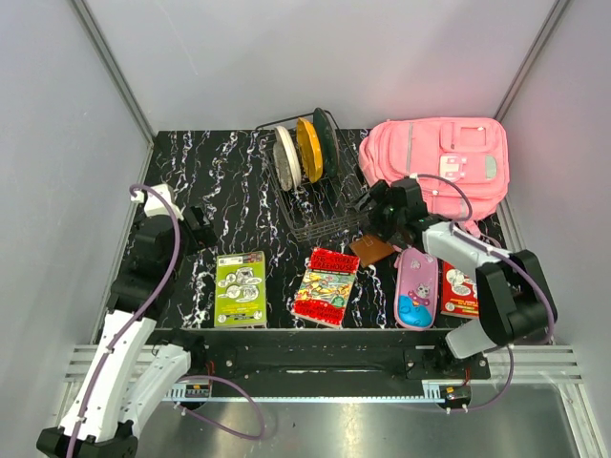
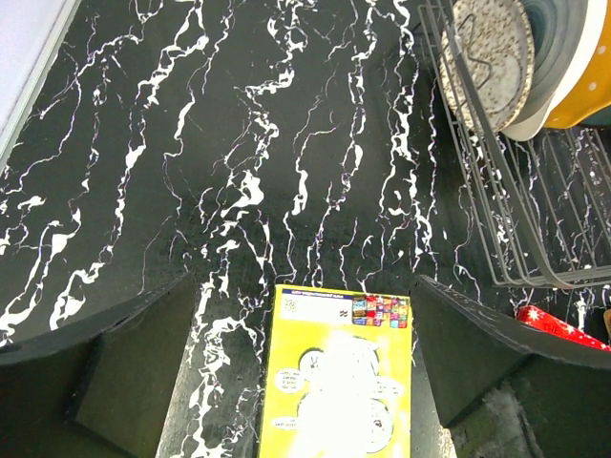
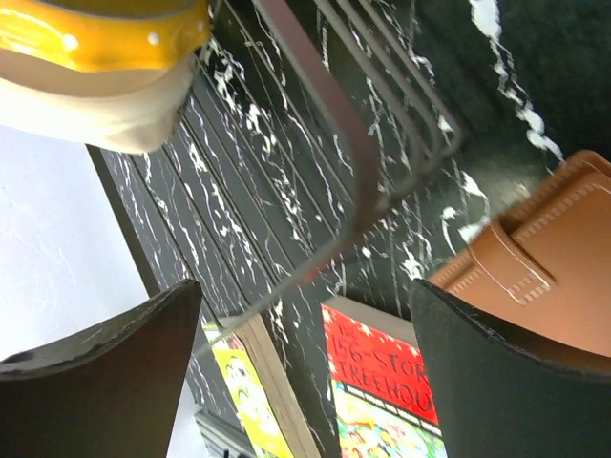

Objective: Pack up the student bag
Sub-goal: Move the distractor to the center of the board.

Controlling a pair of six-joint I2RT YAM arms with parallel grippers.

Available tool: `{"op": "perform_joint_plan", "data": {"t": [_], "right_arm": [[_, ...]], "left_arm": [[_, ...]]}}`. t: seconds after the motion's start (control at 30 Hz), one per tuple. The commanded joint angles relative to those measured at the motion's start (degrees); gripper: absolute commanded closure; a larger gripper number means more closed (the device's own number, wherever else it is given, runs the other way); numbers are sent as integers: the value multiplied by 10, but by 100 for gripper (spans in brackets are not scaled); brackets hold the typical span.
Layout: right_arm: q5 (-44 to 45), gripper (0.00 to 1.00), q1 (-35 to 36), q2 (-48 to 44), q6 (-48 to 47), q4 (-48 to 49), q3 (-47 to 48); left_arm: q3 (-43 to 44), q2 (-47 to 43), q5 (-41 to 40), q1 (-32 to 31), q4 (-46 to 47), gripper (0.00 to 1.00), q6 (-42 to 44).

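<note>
on the far right corner of a black, white-veined table lies the student bag, a big pink backpack, flat, front pockets up, w/ a white-and-grey patch. just left of it stands a wire dish rack w/ four plates on edge: a speckled grey plate, a white plate, a yellow plate and a dark green plate. along the near edge, l to r: a yellow-green book, a red comic-style book, a pink cartoon pencil case and a red book partly under the right arm. a brown leather case w/ a strap tab lies between the rack and the pencil case.

the right gripper hovers by the rack's near right corner, close to the bag's left edge; its fingers are spread wide, nothing pinched. the left gripper is over bare table at far left, well apart from the bag, fingers also spread wide, nothing between them. its wrist view shows the yellow-green book's top edge below.
</note>
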Motion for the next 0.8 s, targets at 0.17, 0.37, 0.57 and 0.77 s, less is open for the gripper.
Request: {"op": "perform_joint_plan", "data": {"t": [0.17,0.37,0.57,0.77], "right_arm": [[110,3,29,105,-21,-19,133],[120,13,29,162,-61,-69,176],[166,9,28,179,-120,-91,191],[171,7,28,202,-161,-113,226]], "left_arm": [[7,15,22,14,0,1,3],[7,29,41,16,7,1,8],[30,109,154,11,88,1,-34],[112,274,113,-54,159,1,-55]]}}
